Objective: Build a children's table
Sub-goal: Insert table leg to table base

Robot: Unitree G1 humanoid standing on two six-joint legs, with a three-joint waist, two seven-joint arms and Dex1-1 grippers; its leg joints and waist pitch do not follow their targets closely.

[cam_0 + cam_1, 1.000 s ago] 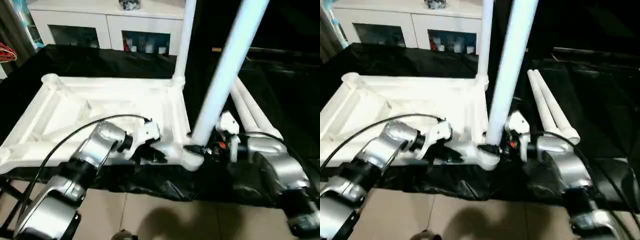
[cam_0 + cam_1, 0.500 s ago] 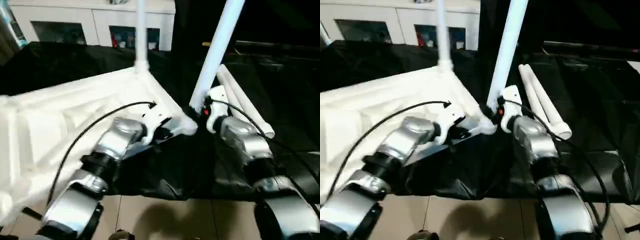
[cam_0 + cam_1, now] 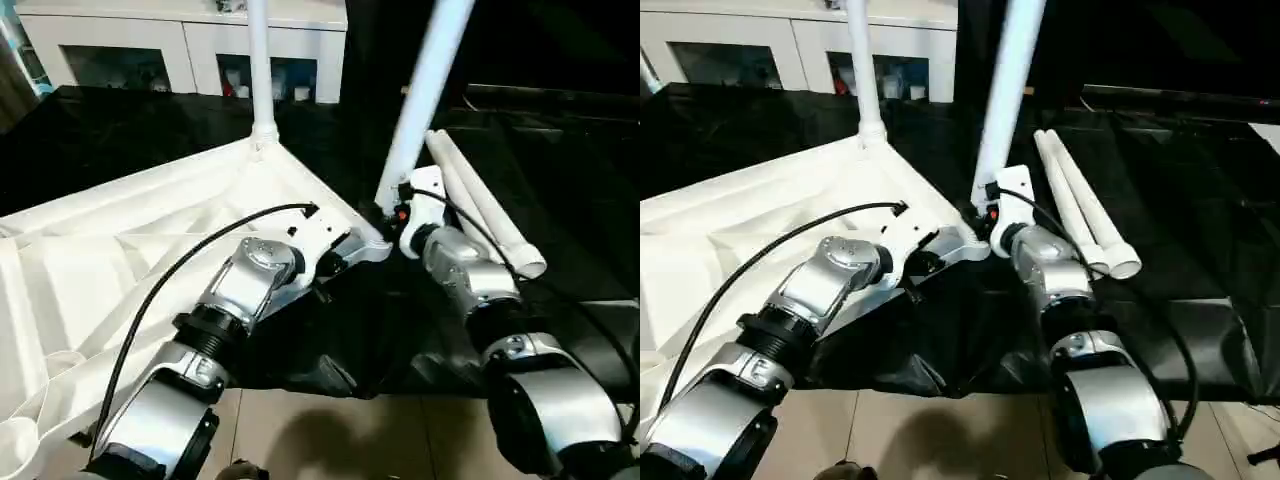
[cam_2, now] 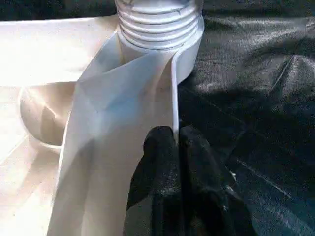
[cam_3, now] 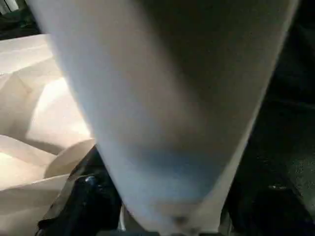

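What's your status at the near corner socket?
Left gripper shut on tabletop rim. Right gripper at held leg; its threaded end in socket. Two spare legs alongside.

Room light bright on my white tabletop (image 3: 120,250), near-glare. Black desk sheet (image 3: 560,160) swallows detail at far right. Soft shadow on floor (image 3: 330,440) below me. Leg (image 5: 162,113) at my right wrist blurred, unfocused.

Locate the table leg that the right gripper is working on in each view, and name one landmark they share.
Left eye view: the leg slants up from centre to the top edge.
Right eye view: same slant, centre top.
Left wrist view: its ribbed end sits in the corner socket.
Right wrist view: a close, broad tube.
Shared landmark: the black sheet.
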